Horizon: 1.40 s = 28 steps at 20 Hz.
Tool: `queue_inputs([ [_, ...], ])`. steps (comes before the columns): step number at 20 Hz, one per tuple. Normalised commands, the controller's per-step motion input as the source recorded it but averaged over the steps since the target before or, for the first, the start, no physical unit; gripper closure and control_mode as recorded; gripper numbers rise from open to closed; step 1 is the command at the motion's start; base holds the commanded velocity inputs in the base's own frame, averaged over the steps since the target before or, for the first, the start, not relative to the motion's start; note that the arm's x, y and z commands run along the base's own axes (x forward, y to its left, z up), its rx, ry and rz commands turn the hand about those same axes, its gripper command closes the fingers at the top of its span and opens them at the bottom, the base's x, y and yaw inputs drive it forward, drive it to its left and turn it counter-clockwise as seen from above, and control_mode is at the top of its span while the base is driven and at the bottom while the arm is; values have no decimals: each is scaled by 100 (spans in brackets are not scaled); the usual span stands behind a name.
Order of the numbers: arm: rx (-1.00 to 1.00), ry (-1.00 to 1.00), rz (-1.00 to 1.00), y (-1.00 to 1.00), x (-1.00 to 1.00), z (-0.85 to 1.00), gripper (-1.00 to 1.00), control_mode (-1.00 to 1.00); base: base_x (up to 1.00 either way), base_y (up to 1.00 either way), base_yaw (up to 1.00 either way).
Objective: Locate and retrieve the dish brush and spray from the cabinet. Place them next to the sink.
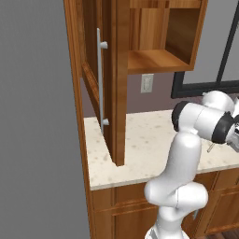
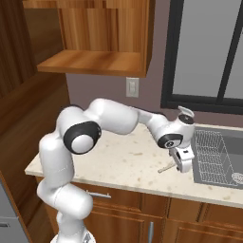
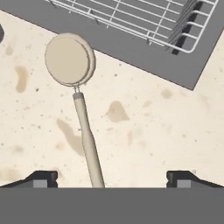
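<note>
The dish brush [image 3: 83, 118] lies flat on the tabletop [image 3: 153, 131] near the sink [image 3: 144, 57]. The end effector [image 3: 111, 180] is wide and empty above it. The brush's round head points to 11 o'clock, its handle toward 6.

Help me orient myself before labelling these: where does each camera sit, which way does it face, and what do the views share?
Left base view: behind-left of the arm, looking forward-down at the cabinet and counter; white arm at lower right.
Right base view: behind-right, facing the counter and sink; arm from lower left, gripper above the dish brush.
Hand view: looks down past open jaws at the dish brush beside the sink.
Shared: both base views show counter and outlet; right base and hand views share brush and sink.
</note>
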Motion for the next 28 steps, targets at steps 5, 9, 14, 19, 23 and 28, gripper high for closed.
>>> queue_inputs([
  [5, 0, -9, 0, 21, -62, 16, -100, -100, 0, 0, 0],
  [9, 0, -12, 0, 30, -62, 28, -100, -100, 0, 0, 0],
  [14, -2, -11, 0, 35, -46, 45, -100, -100, 0, 0, 0],
  [19, -7, -8, 1, 32, -34, 51, -100, -100, 0, 0, 0],
  [23, -15, 0, 5, 36, -21, 38, -100, -100, 0, 0, 0],
  [28, -18, 5, 8, 57, -5, 17, -100, -100, 0, 0, 0],
])
